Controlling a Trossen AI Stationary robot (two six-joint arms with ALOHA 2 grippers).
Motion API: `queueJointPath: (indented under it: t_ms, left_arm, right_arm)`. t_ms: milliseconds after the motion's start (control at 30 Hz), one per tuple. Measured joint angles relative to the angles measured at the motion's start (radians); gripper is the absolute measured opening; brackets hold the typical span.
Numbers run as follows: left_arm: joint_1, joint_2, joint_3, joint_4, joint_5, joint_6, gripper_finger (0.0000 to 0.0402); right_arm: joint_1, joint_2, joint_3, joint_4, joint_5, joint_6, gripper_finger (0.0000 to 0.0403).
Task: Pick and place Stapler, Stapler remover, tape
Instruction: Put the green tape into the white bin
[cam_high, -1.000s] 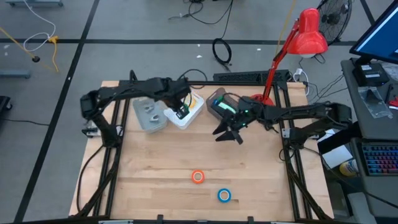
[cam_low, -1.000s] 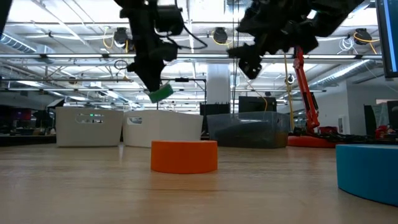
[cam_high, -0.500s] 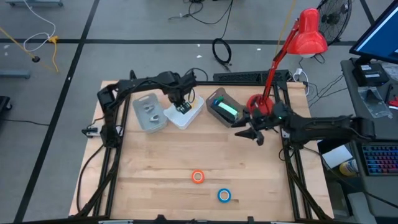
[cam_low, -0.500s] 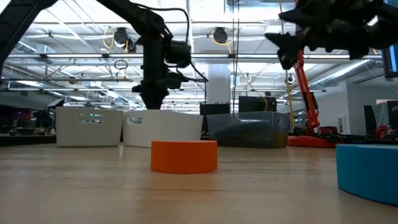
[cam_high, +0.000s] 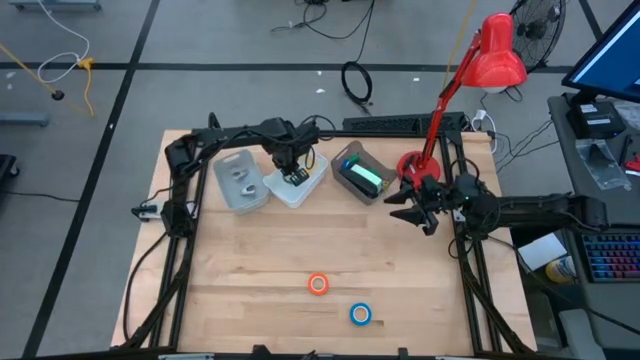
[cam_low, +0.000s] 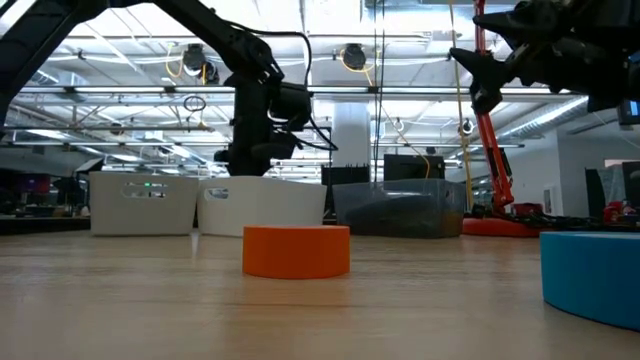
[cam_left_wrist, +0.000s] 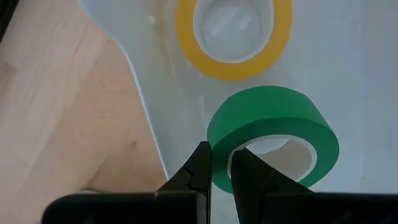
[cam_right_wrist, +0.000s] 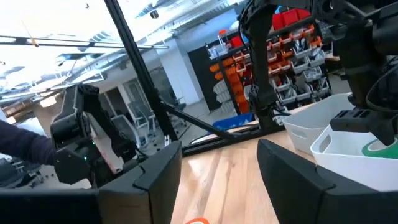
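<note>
My left gripper (cam_left_wrist: 219, 169) is pinching the green tape roll's (cam_left_wrist: 273, 134) wall inside the white bin (cam_left_wrist: 367, 68); light, stiff ring, wall's the spot

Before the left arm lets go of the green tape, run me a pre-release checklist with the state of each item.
1. Left tool shut on the green tape wall: ok.
2. Green tape inside the white bin: ok.
3. Yellow tape already in that bin, beside the green: ok.
4. Green tape resting on the bin floor: cannot tell.
5. Right tool open, empty, clear of the bins: ok.
6. Orange tape and blue tape binned: not ok, both on the table.
</note>
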Motion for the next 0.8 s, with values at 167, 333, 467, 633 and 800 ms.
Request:
queueJointPath:
  t_ms: [167, 333, 467, 633, 800]
  left_arm:
    - [0.003, 0.013, -0.001, -0.01, 0.006, -0.011, 0.0033]
    - [0.015, 0.017, -0.001, -0.013, 0.007, -0.022, 0.0033]
    - [0.027, 0.017, -0.001, -0.013, 0.014, -0.054, 0.0033]
    - [0.034, 0.017, -0.001, -0.022, 0.022, -0.071, 0.0033]
    - [0.037, 0.017, -0.001, -0.032, 0.033, -0.08, 0.0033]
  right_arm:
    - [0.0, -0.01, 0.0, -0.031, -0.002, -0.026, 0.0202]
    - [0.0, -0.01, 0.0, -0.101, -0.002, -0.071, 0.0204]
    - [0.0, -0.01, 0.0, -0.156, -0.001, -0.121, 0.0206]
    - [0.0, -0.01, 0.0, -0.168, -0.001, -0.164, 0.0202]
    - [0.0, -0.01, 0.0, -0.268, 0.052, -0.216, 0.0205]
